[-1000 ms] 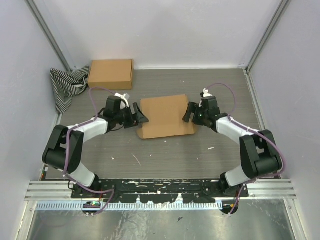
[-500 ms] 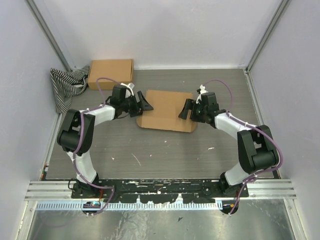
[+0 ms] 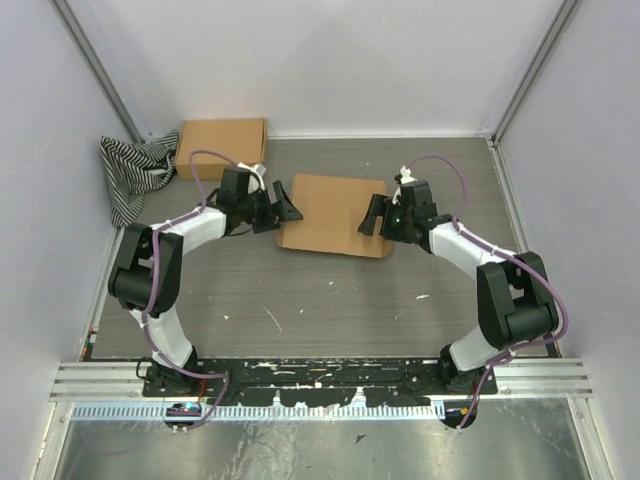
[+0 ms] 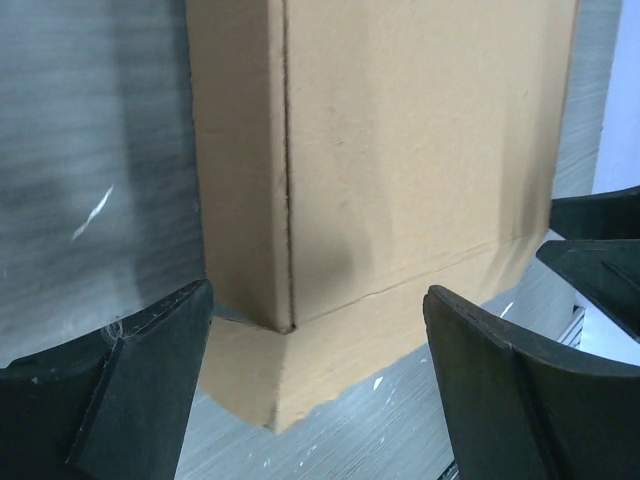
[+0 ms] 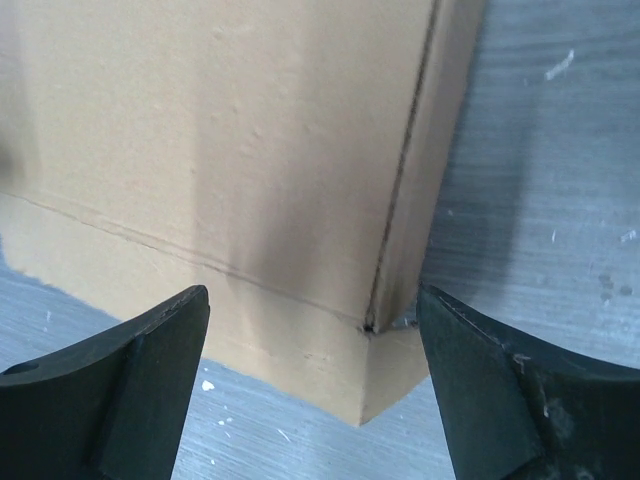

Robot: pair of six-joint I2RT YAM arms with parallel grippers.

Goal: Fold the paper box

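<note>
both sides of the paper box (image 3: 335, 215) flanked, left fingers (image 4: 130, 390) apart; right fingers (image 5: 100, 400) apart

Paper box (image 3: 333, 215) on table (image 3: 300, 300). Left gripper (image 3: 288, 207) at its left edge, right gripper (image 3: 368, 216) at its right edge. Second box (image 3: 222, 148) behind-left of paper box; striped cloth (image 3: 135, 170) farther left.

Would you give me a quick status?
Left gripper, right gripper: jaws open, flanking paper box. Lid down. Spare box, cloth off at far left.
</note>
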